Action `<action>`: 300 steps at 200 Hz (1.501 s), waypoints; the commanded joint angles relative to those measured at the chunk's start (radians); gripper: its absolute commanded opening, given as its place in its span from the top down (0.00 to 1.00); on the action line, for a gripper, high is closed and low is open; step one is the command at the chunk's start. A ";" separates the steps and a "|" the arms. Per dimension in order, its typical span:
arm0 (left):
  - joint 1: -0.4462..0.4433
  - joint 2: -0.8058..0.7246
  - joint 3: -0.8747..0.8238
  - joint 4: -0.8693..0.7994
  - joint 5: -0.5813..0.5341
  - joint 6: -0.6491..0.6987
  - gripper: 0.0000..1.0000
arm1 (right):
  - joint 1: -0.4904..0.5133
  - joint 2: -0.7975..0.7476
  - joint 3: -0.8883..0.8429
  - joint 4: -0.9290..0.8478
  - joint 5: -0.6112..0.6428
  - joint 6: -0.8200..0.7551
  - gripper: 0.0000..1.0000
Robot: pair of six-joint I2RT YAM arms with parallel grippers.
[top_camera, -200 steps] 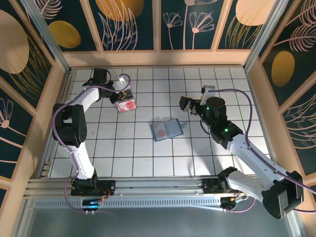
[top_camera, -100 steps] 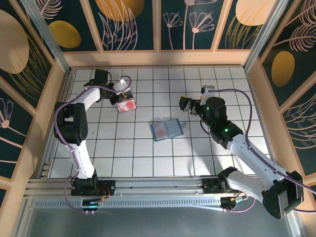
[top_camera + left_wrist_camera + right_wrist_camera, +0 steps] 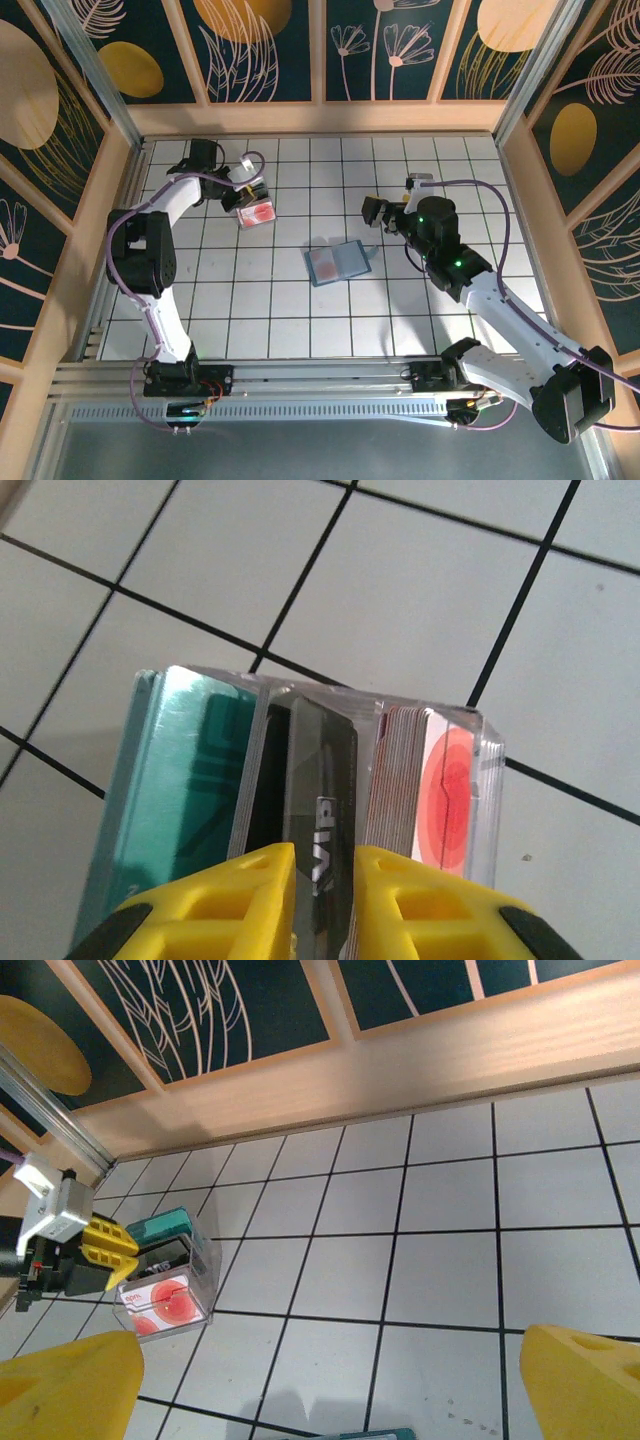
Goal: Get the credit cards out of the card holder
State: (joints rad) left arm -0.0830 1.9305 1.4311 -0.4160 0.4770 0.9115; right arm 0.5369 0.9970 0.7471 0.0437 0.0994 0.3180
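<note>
The left claw (image 3: 325, 858) hangs over a clear box (image 3: 257, 213) at the far left of the bench (image 3: 290, 320). Its yellow fingers (image 3: 225, 900) sit close on each side of a dark card (image 3: 318, 770) standing in the box, but I cannot tell if they pinch it. The right claw (image 3: 332, 1340) is spread wide with nothing in it. The blue card holder (image 3: 338, 263) lies open mid-bench.

Open bench (image 3: 300, 330): near tile rows free for you to cross.
Centre: card holder (image 3: 337, 263), lying flat.
Far left: clear box (image 3: 255, 208), left pincer (image 3: 325, 860) over its middle compartment.
Edges: wooden walls (image 3: 320, 118) hem you in.
</note>
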 commanded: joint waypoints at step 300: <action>-0.483 -0.972 -0.938 0.763 -0.972 -1.303 0.01 | 0.215 0.324 0.055 -0.118 0.106 0.045 0.20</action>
State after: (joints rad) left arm -0.5064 0.9768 0.5156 0.3271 -0.2600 -0.3222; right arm 0.7074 1.2594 0.7521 -0.0586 0.1703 0.3485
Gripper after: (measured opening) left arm 0.988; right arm 0.823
